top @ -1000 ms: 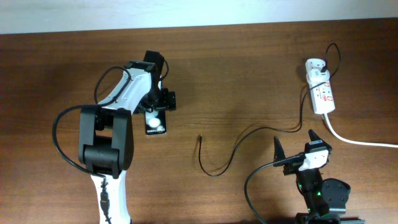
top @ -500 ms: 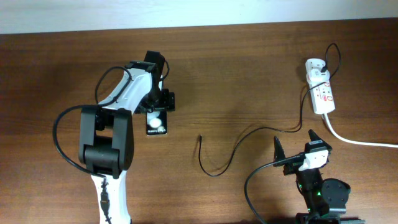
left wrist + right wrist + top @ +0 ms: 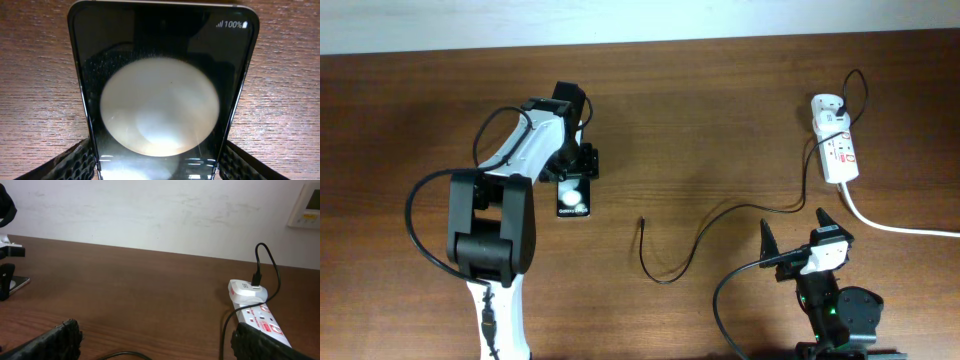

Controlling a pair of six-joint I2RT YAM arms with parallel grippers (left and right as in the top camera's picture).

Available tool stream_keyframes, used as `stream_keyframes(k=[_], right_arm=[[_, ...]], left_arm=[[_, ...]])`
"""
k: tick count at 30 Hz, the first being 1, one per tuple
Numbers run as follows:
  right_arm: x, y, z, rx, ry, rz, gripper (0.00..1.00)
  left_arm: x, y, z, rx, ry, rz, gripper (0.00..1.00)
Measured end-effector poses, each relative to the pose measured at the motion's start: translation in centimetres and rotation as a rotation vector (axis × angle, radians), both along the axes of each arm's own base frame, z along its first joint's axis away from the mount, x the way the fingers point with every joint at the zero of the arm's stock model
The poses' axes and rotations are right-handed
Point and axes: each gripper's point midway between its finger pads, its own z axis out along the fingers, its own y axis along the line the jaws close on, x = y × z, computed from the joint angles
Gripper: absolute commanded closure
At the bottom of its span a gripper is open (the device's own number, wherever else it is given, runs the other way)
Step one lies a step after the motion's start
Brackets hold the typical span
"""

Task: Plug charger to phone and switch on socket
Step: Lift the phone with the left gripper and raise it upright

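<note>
The phone (image 3: 572, 198) lies flat on the table, a black rectangle with a white circle on its face. My left gripper (image 3: 574, 170) straddles its far end, and in the left wrist view the fingers (image 3: 75, 162) press against both sides of the phone (image 3: 160, 75). The charger cable (image 3: 705, 232) runs from the white adapter (image 3: 828, 104) to its plug tip (image 3: 642, 221), which lies loose on the table. The socket strip (image 3: 840, 152) sits at the far right. My right gripper (image 3: 795, 230) is open and empty, near the cable's middle.
A thick white cord (image 3: 895, 227) leaves the strip toward the right edge. In the right wrist view the strip (image 3: 260, 320) and adapter (image 3: 247, 291) lie ahead on the right, and a white wall rises behind the table's far edge.
The phone has slid slightly to the right in the left gripper. The right arm and the cable have not moved.
</note>
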Motion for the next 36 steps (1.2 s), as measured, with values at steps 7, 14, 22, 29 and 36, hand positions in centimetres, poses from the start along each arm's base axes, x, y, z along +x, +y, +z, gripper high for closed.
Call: stream_keyframes(k=[7,14,22,29,36], right_arm=[[0.0,0.0,0.0,0.000,0.000,0.000,0.01],[0.0,0.0,0.0,0.000,0.000,0.000,0.01],[0.0,0.0,0.0,0.000,0.000,0.000,0.01],[0.0,0.0,0.0,-0.001,0.000,0.000,0.01],[0.0,0.0,0.0,0.000,0.000,0.000,0.01]], left_arm=[[0.0,0.0,0.0,0.000,0.000,0.000,0.92],[0.0,0.0,0.2,0.001,0.009,0.000,1.00],[-0.6,-0.6,0.6,-0.005,0.113,-0.004,1.00],[-0.7,-0.7,0.6,-0.007,0.119,-0.004,1.00],[0.4,-1.4,0.9,-0.035,0.101,-0.004,1.00]])
